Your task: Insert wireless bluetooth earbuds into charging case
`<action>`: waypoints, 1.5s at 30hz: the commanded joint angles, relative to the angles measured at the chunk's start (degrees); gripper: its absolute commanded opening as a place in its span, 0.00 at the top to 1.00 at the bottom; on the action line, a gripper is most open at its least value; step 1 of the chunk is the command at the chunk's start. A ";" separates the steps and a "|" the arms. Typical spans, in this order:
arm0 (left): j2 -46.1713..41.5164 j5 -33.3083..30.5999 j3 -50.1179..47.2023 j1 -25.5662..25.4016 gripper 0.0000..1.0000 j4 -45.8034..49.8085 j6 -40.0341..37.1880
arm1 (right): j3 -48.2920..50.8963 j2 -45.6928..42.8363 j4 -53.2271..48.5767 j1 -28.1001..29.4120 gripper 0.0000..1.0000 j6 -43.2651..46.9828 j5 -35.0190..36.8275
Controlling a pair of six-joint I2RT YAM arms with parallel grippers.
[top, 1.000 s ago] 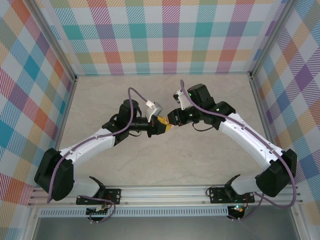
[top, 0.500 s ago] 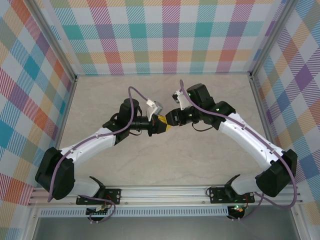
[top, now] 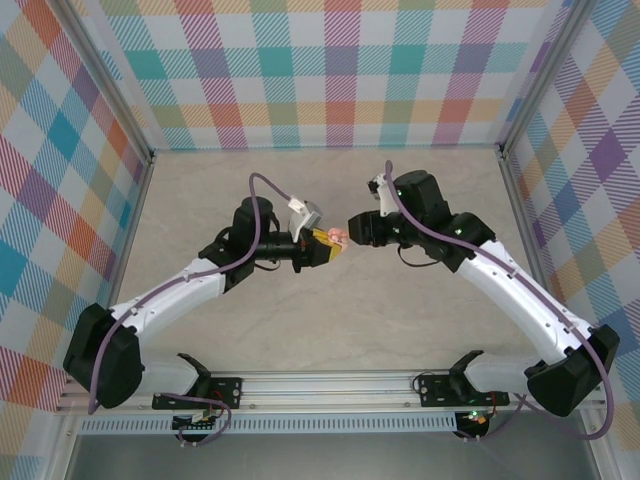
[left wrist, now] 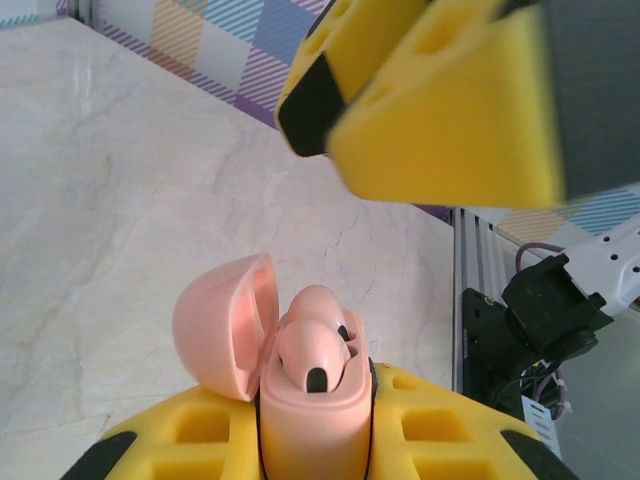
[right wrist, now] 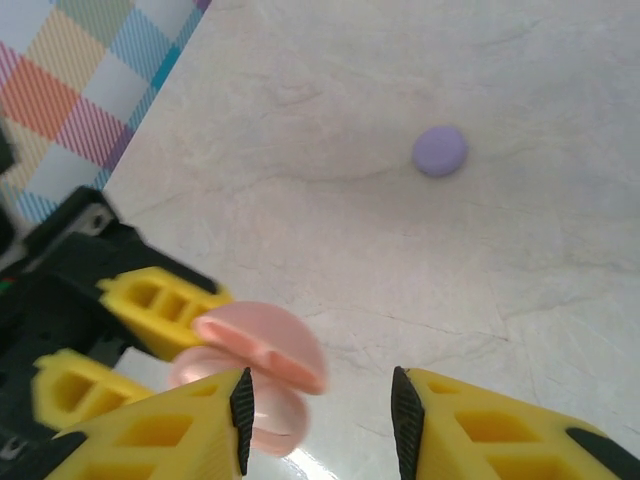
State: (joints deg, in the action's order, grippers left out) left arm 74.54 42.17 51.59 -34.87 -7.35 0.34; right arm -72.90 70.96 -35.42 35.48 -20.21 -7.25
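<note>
And the left tool (top: 330, 243) is clamped tight on the pale pink rounded plastic charging case (left wrist: 312, 425), lid flipped open and a pale pink wireless earbud (left wrist: 315, 350) seated inside, while the right tool (right wrist: 320, 400) hangs just beside the case, fingers apart and empty! The left wrist view gives us that seated earbud, while the right wrist view catches a small purple rounded piece (right wrist: 440, 150) lying on the marbled beige worktop (right wrist: 520, 260), well beyond the case. Half a second ago the right tool was up against the case, and now it has backed off.
</note>
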 commanded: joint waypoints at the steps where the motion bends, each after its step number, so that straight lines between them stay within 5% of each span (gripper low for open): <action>1: -3.94 -0.88 1.81 -0.98 0.81 1.24 -1.40 | 2.12 -0.99 1.97 -2.33 0.60 -3.11 0.16; 13: -9.42 -0.62 2.55 -0.94 0.81 0.34 0.47 | 6.62 1.19 10.24 -6.17 0.78 -4.71 -17.91; 25: -8.17 0.28 2.27 -0.94 0.81 -2.49 2.80 | 8.30 2.01 16.77 -6.24 0.80 -5.89 -28.89; 45: -5.15 -0.84 1.93 -0.94 0.81 -1.61 5.77 | 10.50 -1.95 23.90 -6.24 0.80 -6.56 -33.16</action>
State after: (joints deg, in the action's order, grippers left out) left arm 68.03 41.39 52.40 -35.14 -8.58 4.62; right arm -62.41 71.40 -15.86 28.88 -27.00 -37.15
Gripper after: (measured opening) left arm 0.221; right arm 0.196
